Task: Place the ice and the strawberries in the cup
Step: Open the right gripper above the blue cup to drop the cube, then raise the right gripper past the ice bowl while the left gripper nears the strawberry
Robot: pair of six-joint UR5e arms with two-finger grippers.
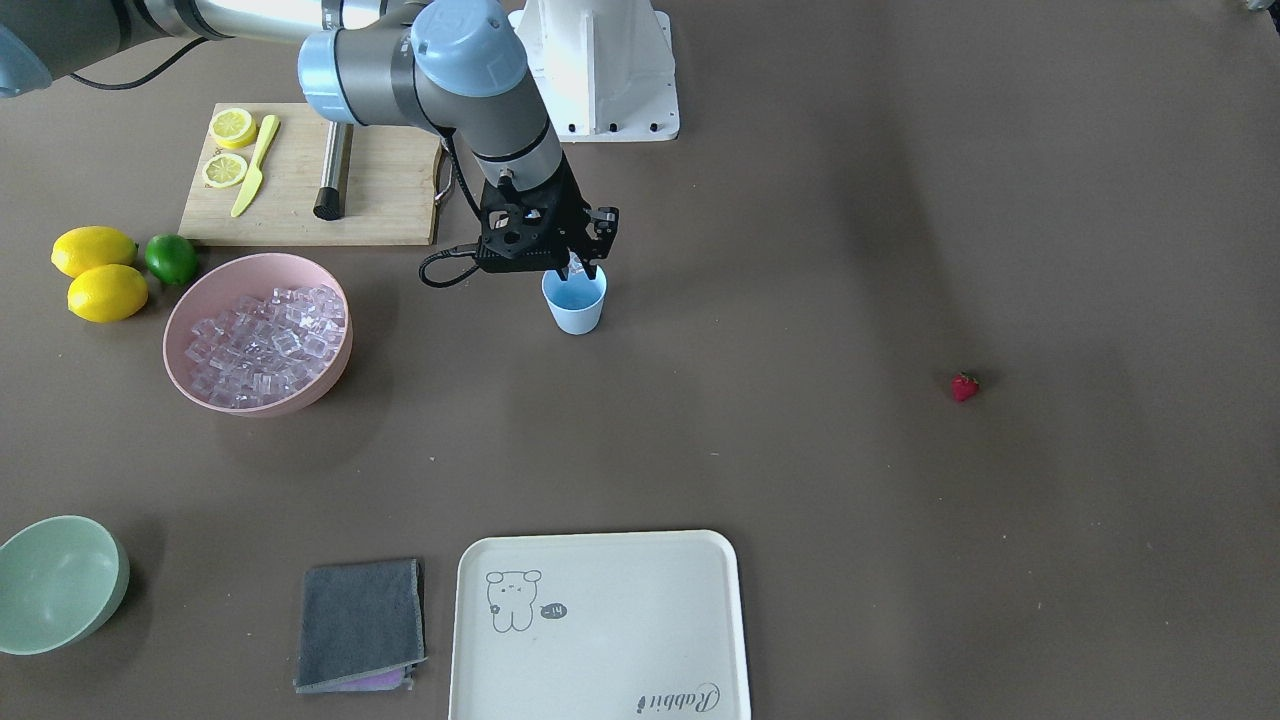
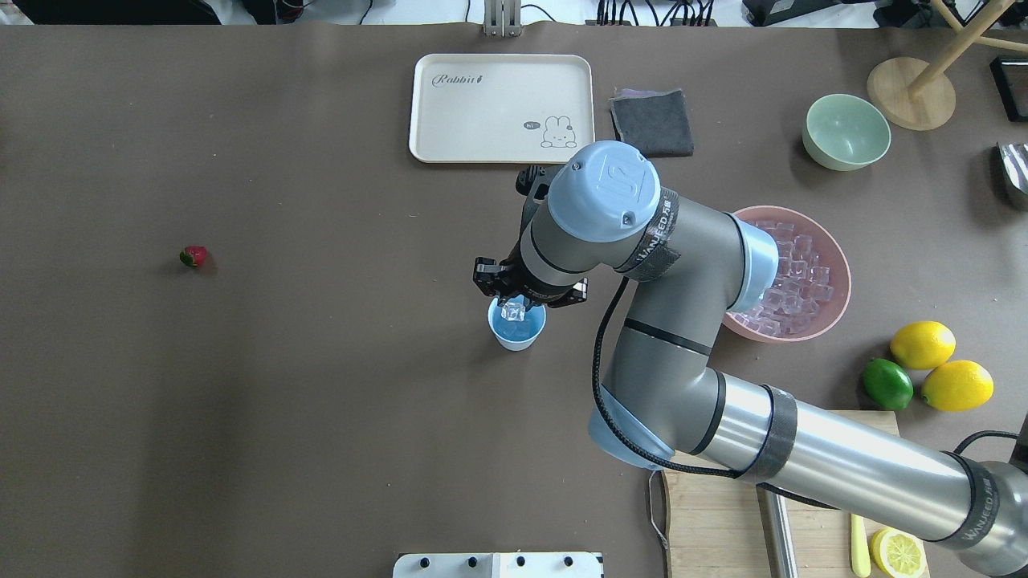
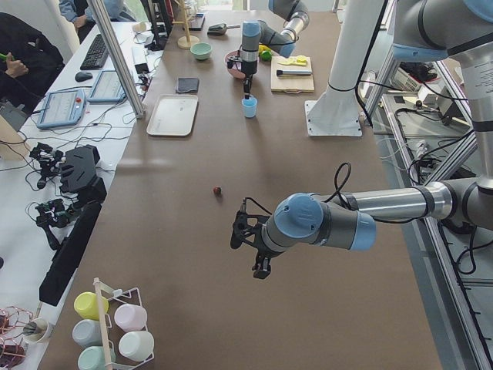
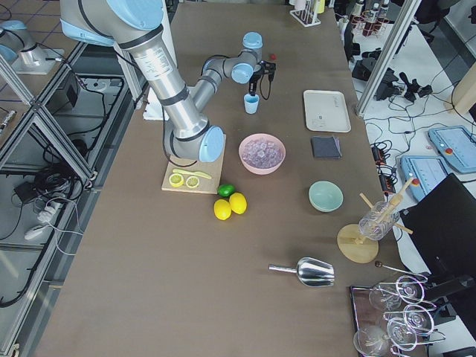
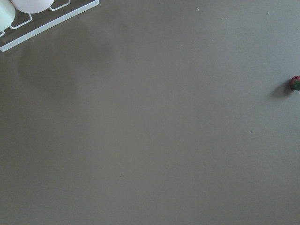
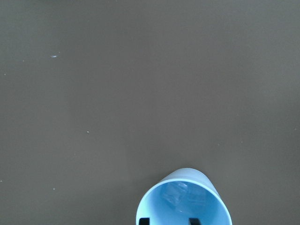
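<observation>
The pale blue cup (image 1: 575,305) stands mid-table; it also shows in the overhead view (image 2: 516,327) and the right wrist view (image 6: 183,199). My right gripper (image 2: 515,303) hangs just above its rim, shut on one clear ice cube (image 2: 514,311). A glassy cube lies inside the cup (image 6: 179,192). Many more ice cubes (image 1: 265,340) fill the pink bowl (image 1: 170,335) beside the right arm. The strawberry (image 1: 964,386) lies alone on the table, far from the cup, at the right edge of the left wrist view (image 5: 295,83). My left gripper (image 3: 248,250) hovers short of it, open.
A cutting board (image 1: 380,205) holds lemon slices, a yellow knife and a dark muddler. Two lemons (image 1: 100,275) and a lime (image 1: 171,258) lie near the pink bowl. A cream tray (image 1: 600,625), grey cloth (image 1: 360,625) and green bowl (image 1: 60,585) sit along the far edge.
</observation>
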